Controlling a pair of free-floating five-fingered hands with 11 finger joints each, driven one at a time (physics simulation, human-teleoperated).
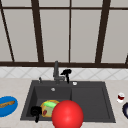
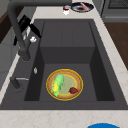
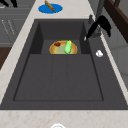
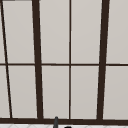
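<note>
The right robot hand (image 1: 66,72) hung at the centre of the front view, just beside the dark faucet (image 1: 56,71), fingers loosely curled and holding nothing; the left robot hand (image 1: 35,111) sat lower left at the sink (image 1: 90,100) rim, curled, empty, near the plate (image 2: 76,76); that plate was round, yellow-rimmed, carrying green corn (image 2: 57,85) and a red piece (image 2: 73,90); a red ball (image 1: 67,114) showed at bottom centre.

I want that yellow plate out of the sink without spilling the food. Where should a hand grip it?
Grip the plate by its bare rim on the side nearest the front counter, coming from above. It lies flat on the basin floor, the corn lies toward the faucet side, and the basin walls likely block a sideways approach.
</note>
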